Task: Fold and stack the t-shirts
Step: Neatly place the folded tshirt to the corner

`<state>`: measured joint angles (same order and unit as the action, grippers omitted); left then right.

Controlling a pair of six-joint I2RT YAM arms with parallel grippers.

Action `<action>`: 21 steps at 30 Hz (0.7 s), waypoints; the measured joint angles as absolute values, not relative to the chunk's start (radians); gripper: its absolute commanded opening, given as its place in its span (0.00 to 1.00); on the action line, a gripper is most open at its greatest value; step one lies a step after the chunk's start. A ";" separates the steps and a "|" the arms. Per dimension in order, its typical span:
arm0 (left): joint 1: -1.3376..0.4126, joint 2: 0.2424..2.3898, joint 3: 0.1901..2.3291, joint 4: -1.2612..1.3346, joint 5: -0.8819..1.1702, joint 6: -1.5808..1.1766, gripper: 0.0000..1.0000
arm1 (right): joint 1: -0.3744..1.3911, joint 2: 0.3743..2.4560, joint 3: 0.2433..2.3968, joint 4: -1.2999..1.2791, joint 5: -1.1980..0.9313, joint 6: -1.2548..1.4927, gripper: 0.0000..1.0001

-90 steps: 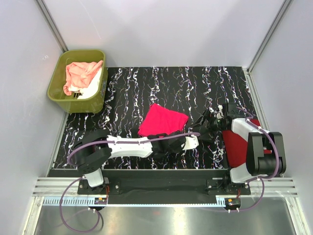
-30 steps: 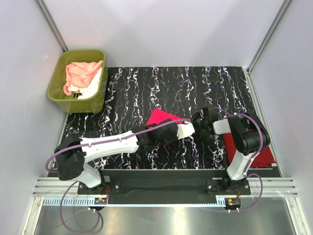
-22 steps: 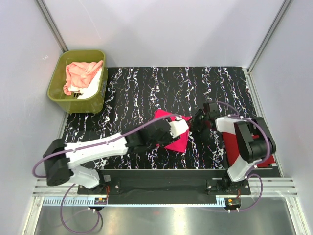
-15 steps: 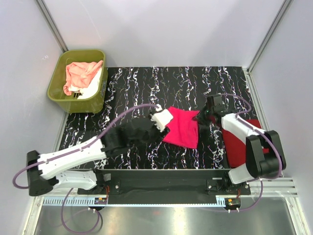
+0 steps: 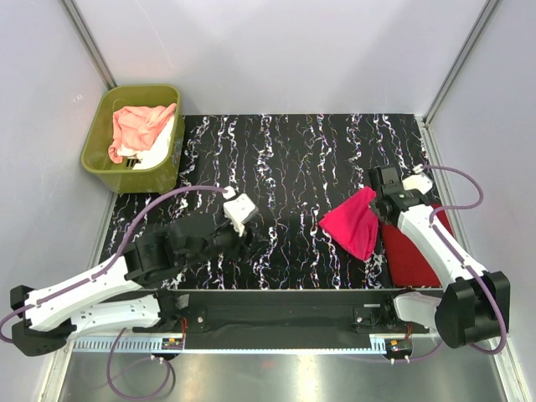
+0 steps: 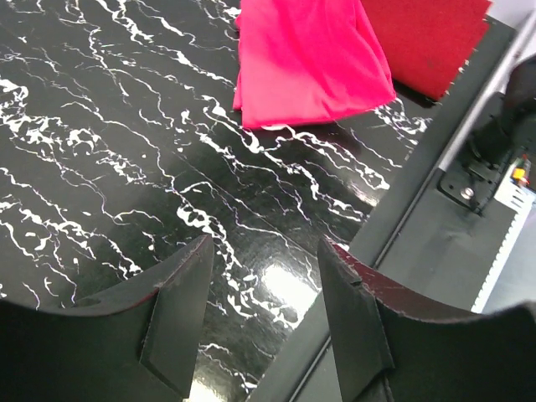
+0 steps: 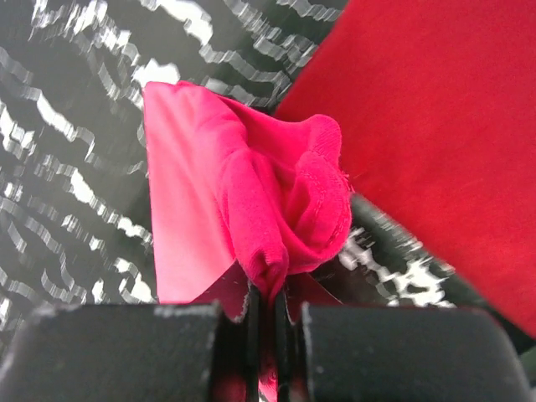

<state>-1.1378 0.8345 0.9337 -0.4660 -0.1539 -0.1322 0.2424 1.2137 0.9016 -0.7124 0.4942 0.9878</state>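
Note:
My right gripper (image 5: pixel 374 198) (image 7: pixel 266 295) is shut on a bunched corner of the folded hot pink t-shirt (image 5: pixel 352 224) (image 7: pixel 239 188). The shirt hangs from it over the table, just left of the folded darker red t-shirt (image 5: pixel 417 255) (image 7: pixel 435 117) at the right edge. My left gripper (image 5: pixel 254 241) (image 6: pixel 264 268) is open and empty, high over the bare table left of centre. Its wrist view has the pink t-shirt (image 6: pixel 310 59) and the red one (image 6: pixel 427 33) ahead of it. A peach-pink t-shirt (image 5: pixel 138 124) and a white one (image 5: pixel 159 146) lie crumpled in the tub.
The olive-green tub (image 5: pixel 138 177) stands at the back left corner, on the black marbled tabletop (image 5: pixel 285 151). A metal rail (image 6: pixel 469 126) runs along the near edge. Grey walls close in the left, back and right sides.
My left gripper opened, let go of the pink t-shirt and drew back to the left. My right gripper carried the shirt rightward, up beside the red one.

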 measured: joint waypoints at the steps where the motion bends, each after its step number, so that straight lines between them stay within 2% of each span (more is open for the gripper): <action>1: -1.138 0.823 0.934 -0.476 -0.147 -0.131 0.58 | 0.237 1.210 0.905 -0.721 0.516 0.989 0.00; 7: -1.137 0.760 0.925 -0.514 -0.117 -0.109 0.60 | 0.198 1.227 0.959 -0.767 0.613 0.987 0.00; 21: -1.125 0.766 0.925 -0.579 -0.087 -0.023 0.65 | 0.095 1.265 1.160 -0.800 0.670 0.895 0.00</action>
<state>-1.1248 0.7662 0.9249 -0.5785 -0.0872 -0.0227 0.0948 1.2648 1.1603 -0.7998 0.6701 0.8951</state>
